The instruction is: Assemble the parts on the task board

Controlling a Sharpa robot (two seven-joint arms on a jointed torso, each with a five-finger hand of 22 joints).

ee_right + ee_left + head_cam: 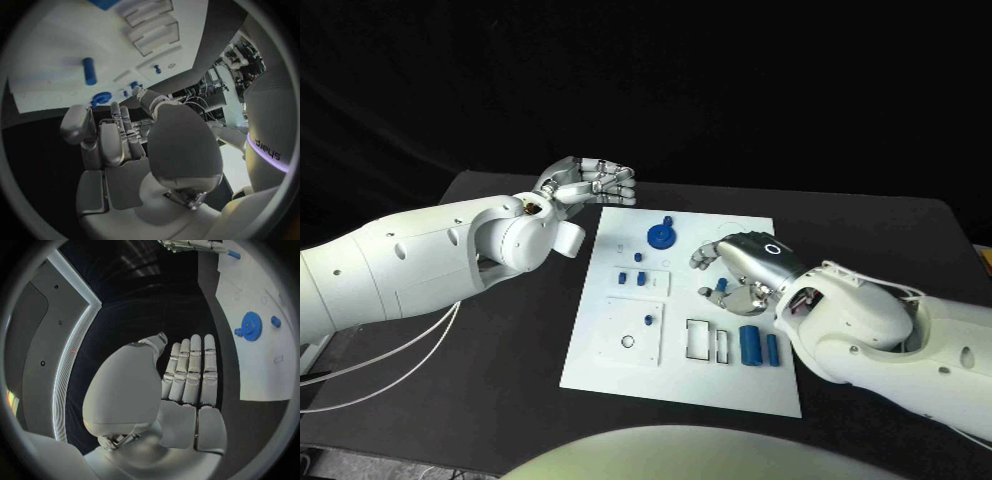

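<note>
Dim surroundings, black backdrop swallowing detail beyond the black table (473, 380). Brightest where overhead light strikes the white task board (733, 385), edges crisp. Soft highlights along the white arms, faint shadow beneath them. Strong fisheye bending and dark circular vignette in both wrist views; mild blur and bluish haze towards their rims.

Robot lab or test cell: black table (473, 400) against black backdrop, white task board (733, 385) with cut-out slots and small blue parts (661, 234), cables (358, 375) trailing off the arm, cluttered equipment (240, 57) at the right wrist view's rim.
</note>
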